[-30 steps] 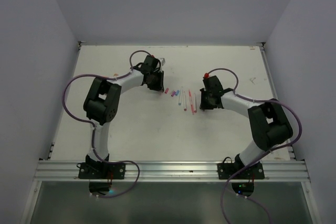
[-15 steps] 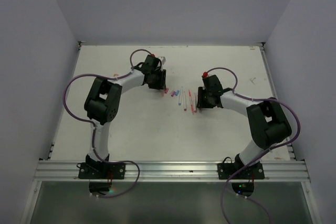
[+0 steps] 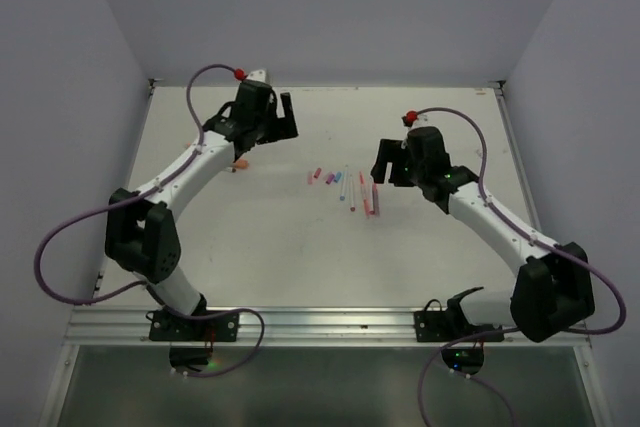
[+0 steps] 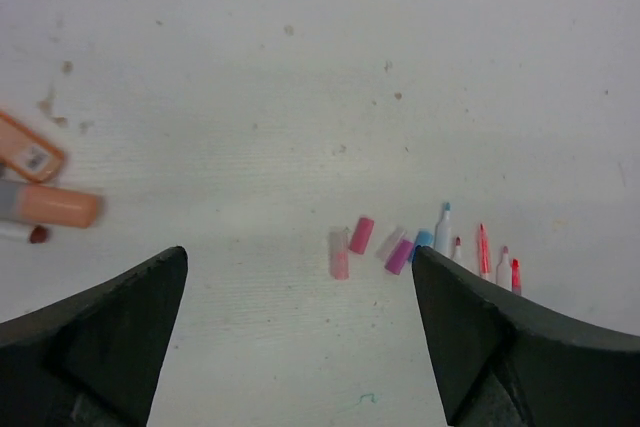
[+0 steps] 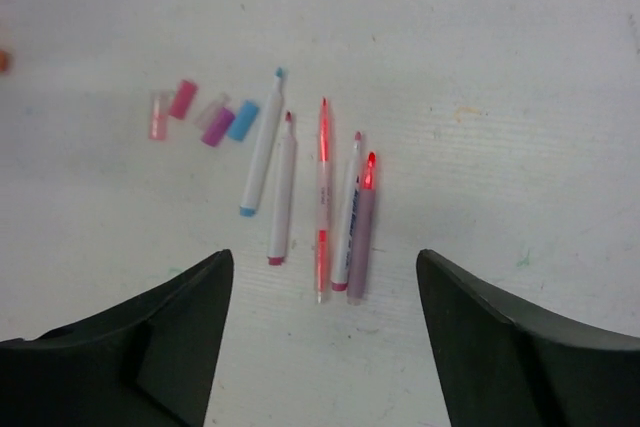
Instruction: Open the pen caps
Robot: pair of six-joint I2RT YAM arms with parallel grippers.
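Left fingers (image 4: 105, 332) and right fingers (image 5: 150, 332) both hang spread wide and empty over the desk (image 5: 500, 37), five bare pens (image 5: 283, 187) side by side next to loose caps (image 5: 183, 98).

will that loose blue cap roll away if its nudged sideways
Probably yes: the blue cap is a short round cylinder lying on its side on the flat table, so it should roll readily. It looks very light, being far smaller than the blue-tipped pen beside it. A nudge would likely knock it into the purple cap close beside it.
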